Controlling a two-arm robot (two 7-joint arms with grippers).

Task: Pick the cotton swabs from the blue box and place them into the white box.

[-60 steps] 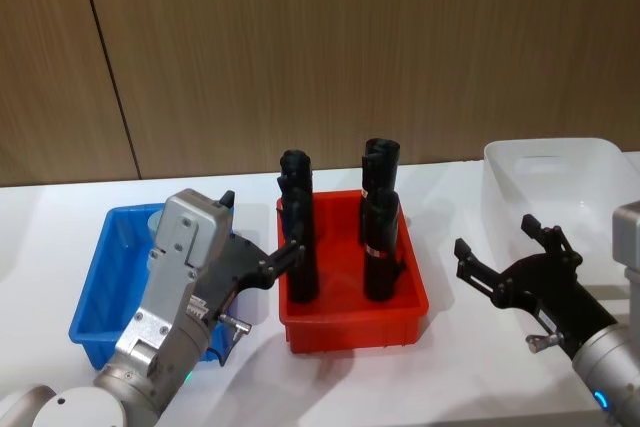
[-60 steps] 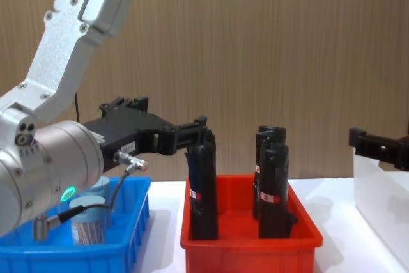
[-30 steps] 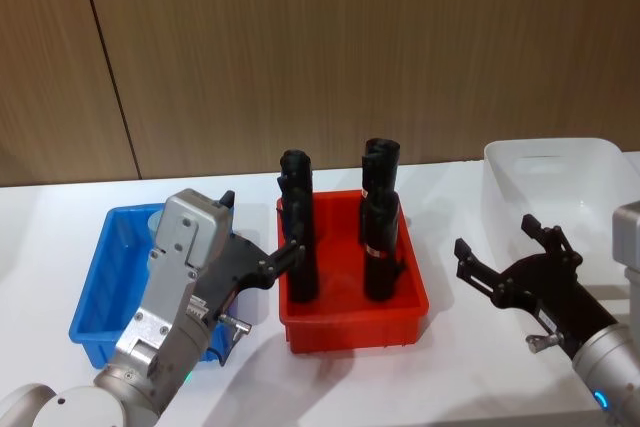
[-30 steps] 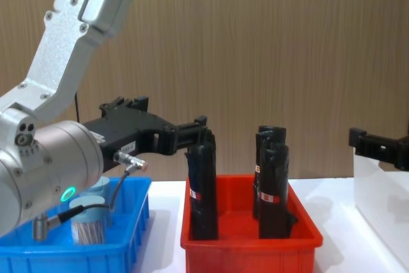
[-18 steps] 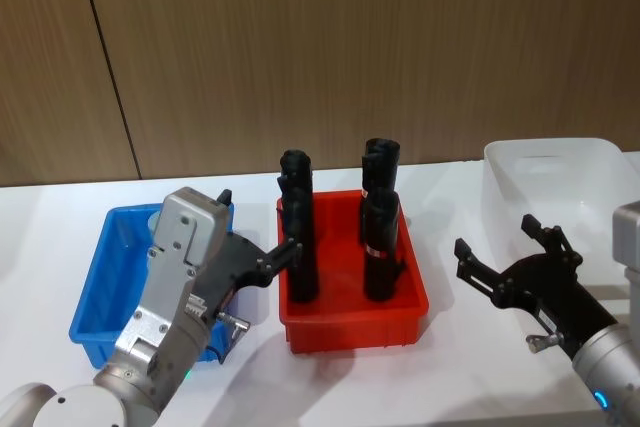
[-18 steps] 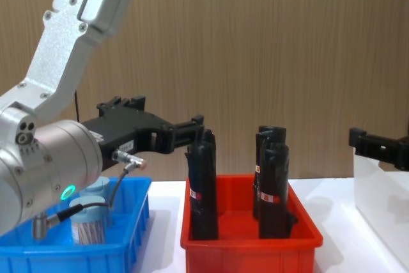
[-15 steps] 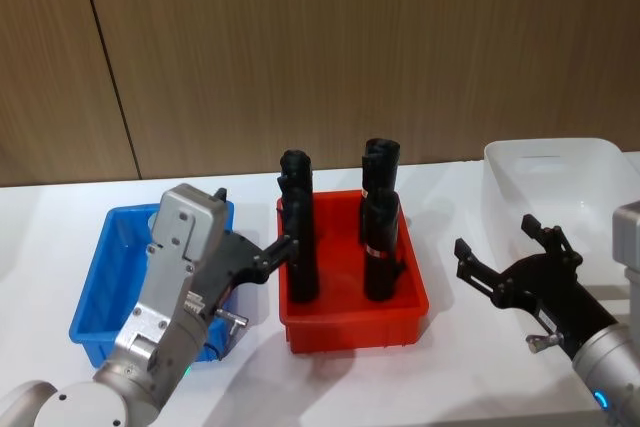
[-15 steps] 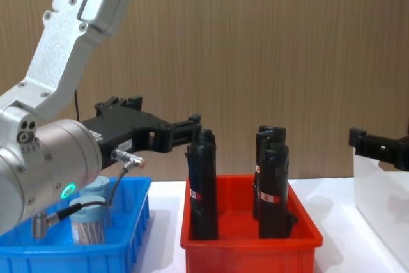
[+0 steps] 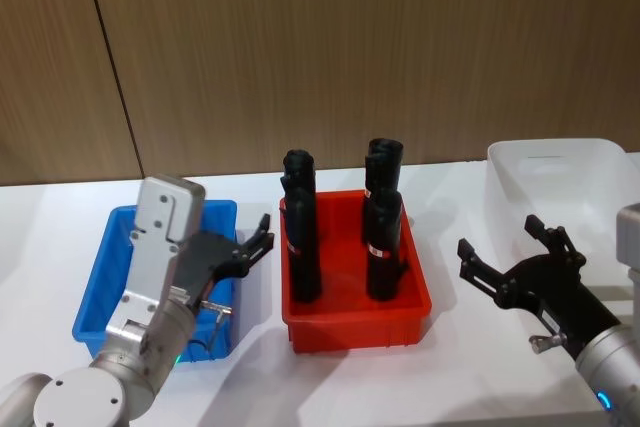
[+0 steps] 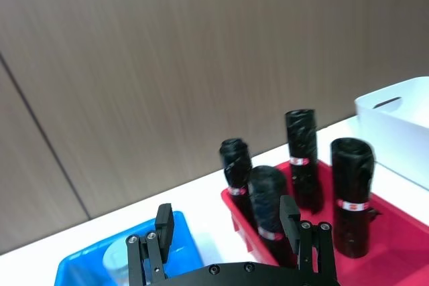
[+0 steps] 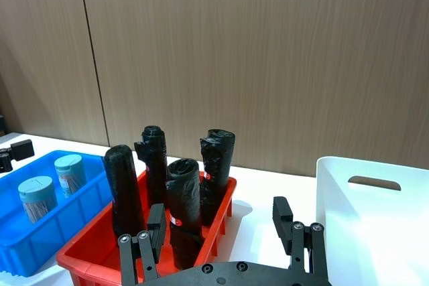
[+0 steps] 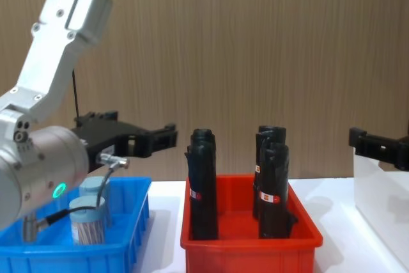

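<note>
Hovering spread-fingered near the blue box (image 9: 100,277) — left gripper (image 9: 262,235).

Behind my work area: one brown wood-panelled wall (image 9: 400,47), one dark vertical seam (image 9: 110,67) at left. Below: one white table (image 9: 400,387), evenly lit.

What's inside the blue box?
Two small clear plastic jars with pale blue lids, full of cotton swabs, stand in the bright blue plastic bin. The open left gripper hovers above it, its arm hiding some floor. The right gripper hangs far right.
</note>
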